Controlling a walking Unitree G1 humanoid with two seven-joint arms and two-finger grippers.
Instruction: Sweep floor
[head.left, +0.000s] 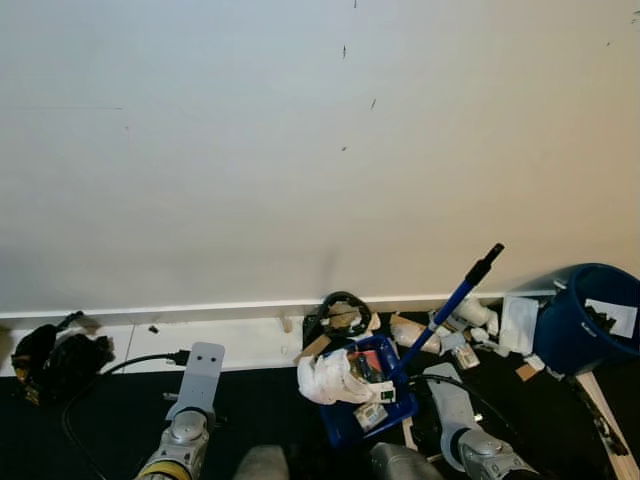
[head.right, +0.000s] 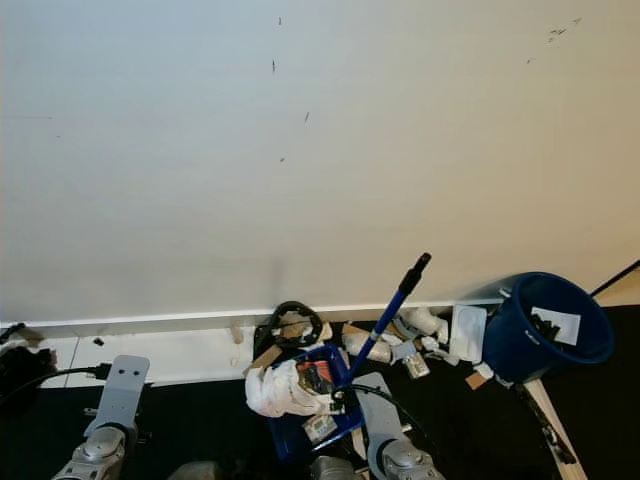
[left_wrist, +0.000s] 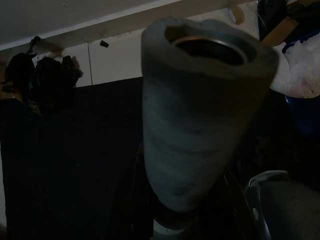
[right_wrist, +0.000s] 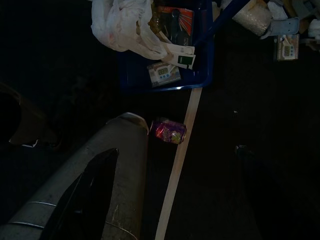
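A blue dustpan (head.left: 345, 422) lies on the dark floor by the white baseboard. It holds a crumpled white bag (head.left: 325, 380) and small cards. Its blue handle (head.left: 450, 305) with a black tip leans up to the right. More litter (head.left: 470, 320) is piled against the wall beside it. My right gripper (right_wrist: 175, 150) hangs open above the floor just short of the pan, over a pale wooden stick (right_wrist: 177, 170) and a purple drink can. My left arm (head.left: 188, 430) is low at the left. A grey hollow tube (left_wrist: 200, 115) stands close before the left wrist camera.
A blue bin (head.left: 585, 320) stands upright at the right with paper inside. A black bag (head.left: 50, 360) sits at the far left, and a black cable (head.left: 130, 365) runs from my left wrist. A black ring (head.left: 340, 312) leans on the baseboard.
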